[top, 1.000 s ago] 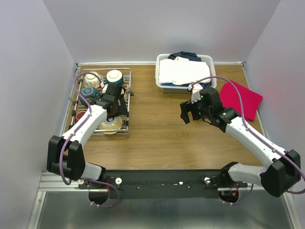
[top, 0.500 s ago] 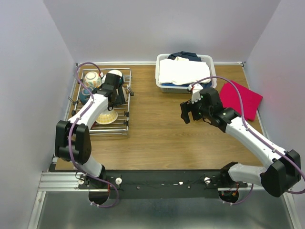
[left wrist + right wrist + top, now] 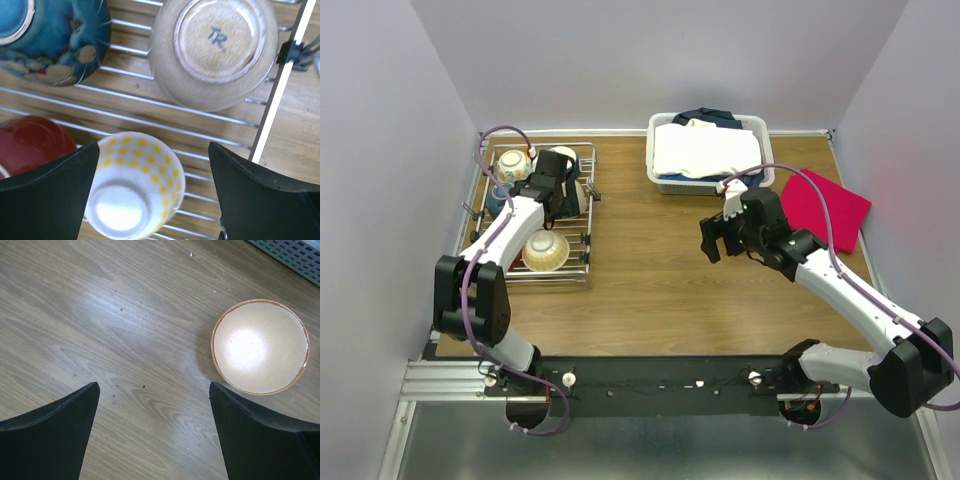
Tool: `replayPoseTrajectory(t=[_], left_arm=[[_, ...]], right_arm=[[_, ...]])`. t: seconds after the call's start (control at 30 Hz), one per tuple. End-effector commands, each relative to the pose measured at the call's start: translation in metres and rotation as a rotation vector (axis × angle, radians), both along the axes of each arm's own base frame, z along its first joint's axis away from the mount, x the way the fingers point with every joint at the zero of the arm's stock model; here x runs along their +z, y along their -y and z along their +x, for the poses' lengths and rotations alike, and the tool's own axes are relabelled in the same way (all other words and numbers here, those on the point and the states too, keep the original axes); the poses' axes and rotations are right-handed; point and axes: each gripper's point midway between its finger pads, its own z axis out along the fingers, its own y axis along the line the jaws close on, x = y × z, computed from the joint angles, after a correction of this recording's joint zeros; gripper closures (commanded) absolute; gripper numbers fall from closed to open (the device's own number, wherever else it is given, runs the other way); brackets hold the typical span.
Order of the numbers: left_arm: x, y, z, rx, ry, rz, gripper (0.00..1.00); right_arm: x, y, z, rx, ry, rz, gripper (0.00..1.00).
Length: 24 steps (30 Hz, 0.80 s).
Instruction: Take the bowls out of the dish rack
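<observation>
The silver wire dish rack [image 3: 582, 262] lies at the table's left. In it I see a floral bowl [image 3: 515, 165], a blue bowl [image 3: 497, 196] and an upturned cream bowl [image 3: 545, 250]. My left gripper [image 3: 553, 185] hovers over the rack's far part, open. In the left wrist view its open gripper [image 3: 153, 160] is above an upturned white bowl with yellow dots [image 3: 137, 187], without touching it. Around it are the blue bowl [image 3: 50, 40], a cream bowl marked TR [image 3: 215, 50] and a red bowl [image 3: 30, 142]. My right gripper [image 3: 718, 238] is open and empty over the table; a cream bowl [image 3: 260, 347] stands upright to the right of its fingers.
A white laundry basket [image 3: 760, 125] with folded clothes stands at the back centre; its corner shows in the right wrist view [image 3: 295, 255]. A red cloth [image 3: 825, 205] lies at the right. The rack's rim [image 3: 275, 110] runs by the left gripper's right finger.
My left gripper has moved toward the far end of the rack, uncovering the cream bowl near the rack's front. The right arm has barely moved.
</observation>
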Motion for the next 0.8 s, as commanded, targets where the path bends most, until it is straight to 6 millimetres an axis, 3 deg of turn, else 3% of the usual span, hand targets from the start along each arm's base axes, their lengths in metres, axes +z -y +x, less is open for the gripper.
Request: replayPoseTrajectory(t=[0.0,0.33,0.43,0.57,0.77], left_arm=[[0.006,-0.012,-0.021,0.018,0.002,0.033,0.01],[0.032,-0.013,-0.054,0.028,-0.007,0.126,0.01],[0.027,-0.002,-0.071,0.007,-0.068,0.169,0.01],[0.006,0.013,-0.089,0.017,-0.125,0.117,0.01],[-0.014,0.011,-0.088,0.039,-0.13,0.122,0.05]], right_arm=[[-0.003,0.002,-0.006,-0.006,-0.004,0.009,0.02],[-0.001,0.001,-0.011,0.008,0.001,0.023,0.02],[-0.001,0.001,-0.013,0.013,0.005,0.03,0.02],[-0.005,0.001,-0.017,0.001,-0.015,0.05,0.02],[-0.006,-0.001,-0.017,0.012,-0.017,0.055,0.02]])
